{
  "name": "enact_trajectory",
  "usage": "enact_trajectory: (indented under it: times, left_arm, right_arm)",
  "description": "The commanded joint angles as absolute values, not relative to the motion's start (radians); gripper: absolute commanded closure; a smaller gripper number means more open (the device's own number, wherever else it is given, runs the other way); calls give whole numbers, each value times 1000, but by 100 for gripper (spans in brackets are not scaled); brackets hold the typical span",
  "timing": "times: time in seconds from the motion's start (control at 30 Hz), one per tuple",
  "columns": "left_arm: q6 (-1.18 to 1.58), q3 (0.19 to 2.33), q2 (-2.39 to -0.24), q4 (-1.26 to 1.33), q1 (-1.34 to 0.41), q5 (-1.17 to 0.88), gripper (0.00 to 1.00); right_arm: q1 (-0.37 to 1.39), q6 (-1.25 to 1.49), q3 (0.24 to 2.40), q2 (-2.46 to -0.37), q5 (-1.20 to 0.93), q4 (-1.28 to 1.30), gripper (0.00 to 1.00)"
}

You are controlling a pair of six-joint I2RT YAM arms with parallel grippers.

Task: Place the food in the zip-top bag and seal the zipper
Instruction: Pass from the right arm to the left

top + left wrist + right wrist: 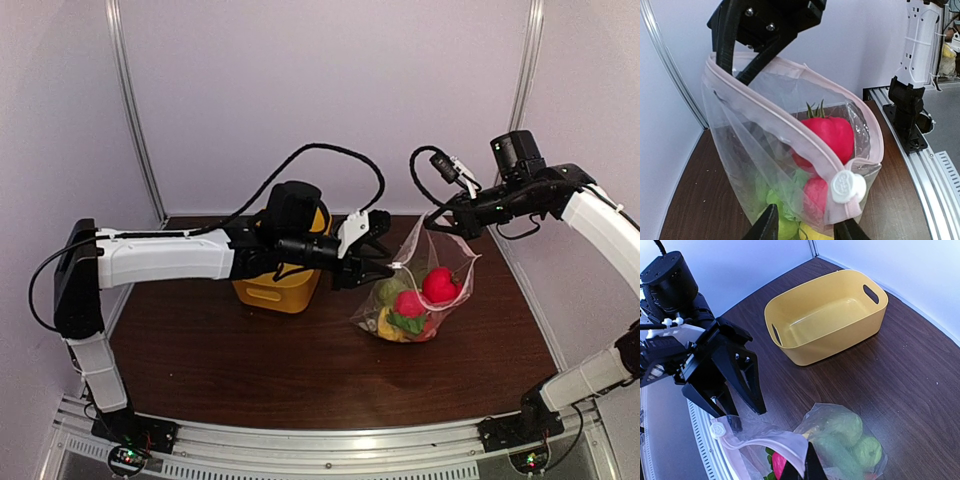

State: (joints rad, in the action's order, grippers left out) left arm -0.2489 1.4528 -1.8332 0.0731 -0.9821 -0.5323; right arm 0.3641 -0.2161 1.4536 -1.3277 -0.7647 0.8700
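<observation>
Top external view: the right claw (442,222) pinches the zip-top bag (445,250) at the middle of its far rim, holding it upright so the open zipper (770,117) lies within reach; the food (412,300) sits inside, below that claw; the left claw (385,262), spread, hovers at the slider (847,186), probably to draw it toward the right claw; that edge looks unobstructed; the yellow basket (840,345) stands behind the left claw.
</observation>
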Motion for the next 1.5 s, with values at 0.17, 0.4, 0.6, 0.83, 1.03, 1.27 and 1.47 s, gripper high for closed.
enact_trajectory:
  times: [0.17,0.4,0.6,0.83,1.03,1.27,1.47]
  left_arm:
    - [-249,1424,-1870,183,-998,-553,68]
    - [-225,1425,-1870,207,-999,-543,77]
    - [-206,1420,-1867,224,-999,-547,82]
    - [-156,1403,-1866,265,-999,-523,100]
    - [-130,1425,-1877,212,-998,-546,100]
    - [-117,1434,-1875,179,-997,-547,100]
    - [-123,1434,-1873,164,-994,-541,100]
  right_arm:
    - [364,-195,1449,-1322,-780,835,100]
    - [364,-198,1442,-1324,-764,833,100]
    - [364,-202,1429,-1324,-745,836,100]
    - [331,-256,1506,-1378,-705,922,90]
    - [129,-519,1627,-1423,-845,1197,72]
    - [77,-843,1487,-1361,-788,1375,66]
    - [64,-951,1463,-1332,-736,1399,65]
